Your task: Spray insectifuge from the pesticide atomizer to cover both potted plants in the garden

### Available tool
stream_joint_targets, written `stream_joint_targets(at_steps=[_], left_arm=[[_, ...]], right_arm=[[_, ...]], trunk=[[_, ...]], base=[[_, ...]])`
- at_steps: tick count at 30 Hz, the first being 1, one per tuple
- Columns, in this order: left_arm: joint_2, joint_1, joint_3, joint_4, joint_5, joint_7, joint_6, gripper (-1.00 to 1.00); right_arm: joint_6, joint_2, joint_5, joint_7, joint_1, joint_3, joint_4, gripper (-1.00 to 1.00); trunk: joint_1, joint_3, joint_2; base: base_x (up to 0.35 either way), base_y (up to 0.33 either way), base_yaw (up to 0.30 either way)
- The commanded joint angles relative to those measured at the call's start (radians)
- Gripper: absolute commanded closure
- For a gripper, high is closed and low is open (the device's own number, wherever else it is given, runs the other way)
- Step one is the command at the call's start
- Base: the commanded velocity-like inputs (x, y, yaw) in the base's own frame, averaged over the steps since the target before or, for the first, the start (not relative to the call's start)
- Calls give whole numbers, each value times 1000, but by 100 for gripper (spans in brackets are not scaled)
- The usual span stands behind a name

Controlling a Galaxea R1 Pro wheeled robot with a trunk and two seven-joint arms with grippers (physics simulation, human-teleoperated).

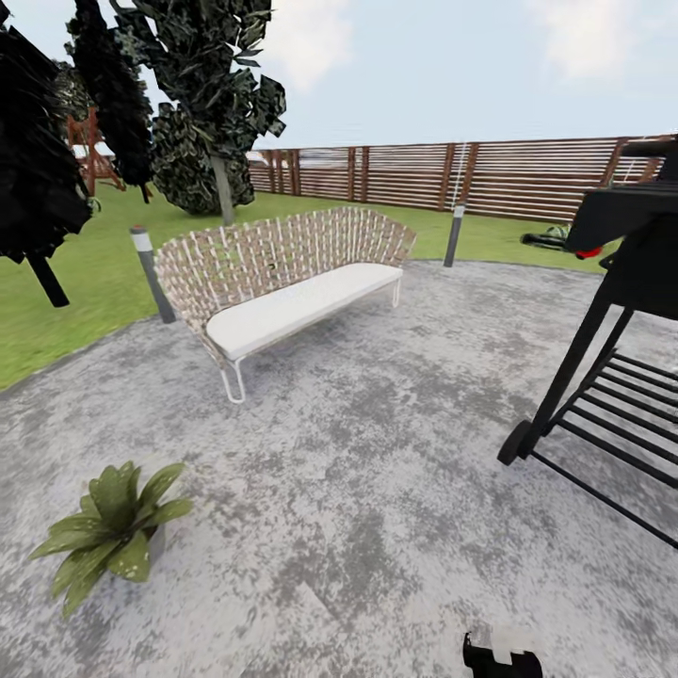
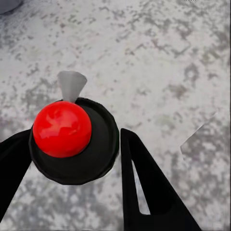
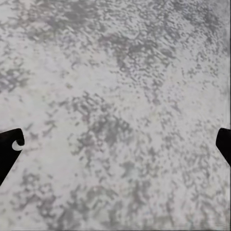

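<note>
Left gripper (image 2: 72, 159) fingers clamped on the pesticide atomizer (image 2: 72, 139), seen top-down: red top up, dark body held between both fingers over the stone patio (image 2: 168, 62). Right gripper (image 3: 115, 144) fingers spread wide, released, just patio below. One potted plant (image 1: 111, 535) sits on the patio in the near left foreground, well apart from the woven sofa (image 1: 282, 273) and black grill (image 1: 612, 311)
</note>
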Motion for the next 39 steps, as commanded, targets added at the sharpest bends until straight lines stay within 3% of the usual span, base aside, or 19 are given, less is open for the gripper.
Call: stream_joint_targets(at_steps=[1, 14, 39], left_arm=[[0, 0, 5, 1, 4, -5, -3, 100], [0, 0, 5, 1, 4, -5, -3, 100], [2, 0, 5, 1, 4, -5, -3, 100]], right_arm=[[-2, 0, 11, -4, -1, -7, 2, -100], [-2, -2, 18, -3, -1, -6, 2, -100], [-2, 0, 20, -3, -1, -6, 2, -100]], trunk=[[0, -2, 0], [0, -8, 0], [0, -8, 0]], base=[[153, -225, -175], [159, -67, -38], [335, 0, 0]])
